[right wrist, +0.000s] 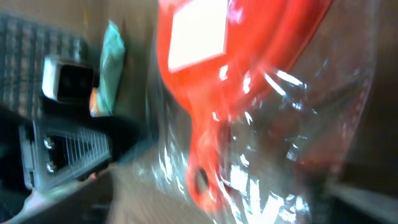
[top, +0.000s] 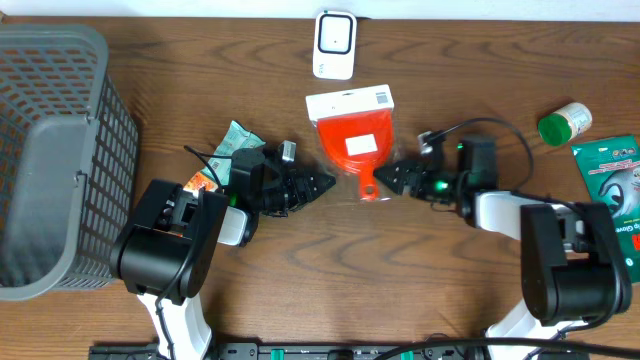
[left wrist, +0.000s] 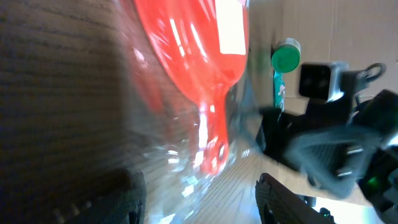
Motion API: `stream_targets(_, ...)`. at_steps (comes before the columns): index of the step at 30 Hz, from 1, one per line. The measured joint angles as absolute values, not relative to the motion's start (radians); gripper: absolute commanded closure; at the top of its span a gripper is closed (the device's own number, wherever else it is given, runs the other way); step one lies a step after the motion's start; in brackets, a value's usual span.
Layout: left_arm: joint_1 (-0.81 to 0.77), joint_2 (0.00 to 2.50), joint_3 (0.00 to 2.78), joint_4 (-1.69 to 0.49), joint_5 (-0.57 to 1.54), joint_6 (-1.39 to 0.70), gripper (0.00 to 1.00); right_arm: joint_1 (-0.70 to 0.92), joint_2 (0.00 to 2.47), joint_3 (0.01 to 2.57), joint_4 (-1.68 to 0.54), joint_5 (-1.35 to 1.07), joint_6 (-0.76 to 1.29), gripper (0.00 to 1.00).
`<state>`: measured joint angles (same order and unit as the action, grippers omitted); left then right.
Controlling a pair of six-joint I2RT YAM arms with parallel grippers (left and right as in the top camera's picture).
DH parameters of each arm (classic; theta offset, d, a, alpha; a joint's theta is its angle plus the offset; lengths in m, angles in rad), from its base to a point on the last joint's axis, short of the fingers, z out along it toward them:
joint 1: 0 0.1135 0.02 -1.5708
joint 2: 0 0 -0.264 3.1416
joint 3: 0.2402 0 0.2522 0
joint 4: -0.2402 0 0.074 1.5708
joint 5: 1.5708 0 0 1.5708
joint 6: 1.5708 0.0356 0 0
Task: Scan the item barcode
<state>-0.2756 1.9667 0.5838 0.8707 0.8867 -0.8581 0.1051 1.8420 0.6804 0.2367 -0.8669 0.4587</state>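
Observation:
The item, a red plastic scoop (top: 352, 145) sealed in a clear bag with a white header card (top: 350, 103), lies flat mid-table. A barcode shows at the card's right end. The white scanner (top: 333, 45) stands at the far edge behind it. My left gripper (top: 325, 183) points at the bag's lower left edge. In the left wrist view its fingers (left wrist: 118, 199) stand apart, with clear bag film and the red scoop (left wrist: 193, 56) ahead. My right gripper (top: 385, 178) is at the scoop's handle. The blurred right wrist view shows the handle (right wrist: 205, 174) and film between its jaws.
A grey mesh basket (top: 50, 150) fills the left side. A green and orange snack packet (top: 235, 145) lies under my left arm. A green-capped bottle (top: 563, 123) and a green packet (top: 612, 185) sit at the right.

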Motion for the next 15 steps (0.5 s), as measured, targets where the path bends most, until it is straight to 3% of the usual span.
stream_targets(2, -0.276, 1.967, 0.584, 0.870, 0.887, -0.856, 0.42, 0.138, 1.858, 0.667, 0.220, -0.868, 0.461, 0.95)
stream_targets(3, -0.276, 1.967, 0.584, 0.870, 0.887, -0.856, 0.42, 0.152, 1.864, 0.662, 0.213, -0.863, 0.464, 0.99)
stream_targets(15, -0.276, 1.965, 0.584, 0.865, 0.886, -0.847, 0.42, 0.187, 1.880, 0.646, 0.274, -0.925, 0.497, 0.99)
